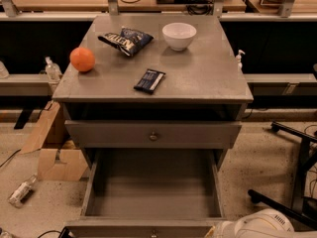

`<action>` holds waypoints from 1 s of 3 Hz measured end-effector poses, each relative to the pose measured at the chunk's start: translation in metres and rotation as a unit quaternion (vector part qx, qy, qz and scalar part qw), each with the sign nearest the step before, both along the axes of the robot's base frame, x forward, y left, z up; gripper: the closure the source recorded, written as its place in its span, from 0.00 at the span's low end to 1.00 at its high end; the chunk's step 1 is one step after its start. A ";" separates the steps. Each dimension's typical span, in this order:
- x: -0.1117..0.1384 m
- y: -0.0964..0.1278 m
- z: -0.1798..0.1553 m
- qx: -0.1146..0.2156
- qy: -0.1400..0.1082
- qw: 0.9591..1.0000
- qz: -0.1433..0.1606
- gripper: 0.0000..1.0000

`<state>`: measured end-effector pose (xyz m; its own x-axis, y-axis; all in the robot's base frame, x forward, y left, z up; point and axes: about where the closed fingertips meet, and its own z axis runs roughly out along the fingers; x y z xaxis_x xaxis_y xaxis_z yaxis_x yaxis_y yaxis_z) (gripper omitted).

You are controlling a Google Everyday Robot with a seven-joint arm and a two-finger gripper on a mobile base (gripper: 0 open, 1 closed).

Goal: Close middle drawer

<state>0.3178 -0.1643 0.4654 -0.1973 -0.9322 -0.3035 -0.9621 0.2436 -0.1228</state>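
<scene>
At the near right corner: the gripper (221,230) sat low against the frame's bottom edge, by the right end of the middle drawer's front. The white arm housing (262,224) was just to its right. The gripper was clenched; whether it touched the wood could not be told.
Middle drawer (153,197): it was drawn far out toward the near side. Nothing showed inside its grey box, and its flat front ran along the bottom edge with the drawer knob (154,233) at centre.
Likely reason for the placement: the gripper stood on the near side of the front, which suited a plain push toward the far side. That needs no hold on the knob.
Top drawer (198,134): its front hung just above the open box, with a dark gap between it and the cabinet top (208,73).
Cabinet top load: an orange (82,59) lay at the left, a chip bag (126,38) and a white bowl (179,35) at the far side, and a dark snack bar (149,80) in the middle. All rested above the drawer's path.
Floor: a cardboard box (54,152) and a bottle (21,191) lay to the left and a chair base (292,182) to the right, all beside the cabinet rather than behind the drawer.
Progress: closing looked not yet begun, with the whole travel still to go.
Risk: a push so far right of centre could skew the drawer in its runners, and a hard stop might set the orange rolling.
</scene>
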 end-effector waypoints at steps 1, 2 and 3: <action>0.000 0.000 0.000 0.000 0.000 1.000 0.000 1.00; -0.009 0.015 -0.024 0.031 0.016 0.999 -0.006 1.00; -0.015 0.048 -0.078 0.103 0.030 0.994 -0.016 1.00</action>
<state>0.3025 -0.1160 0.3874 -0.2499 -0.8442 -0.4742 -0.9574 0.2887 -0.0093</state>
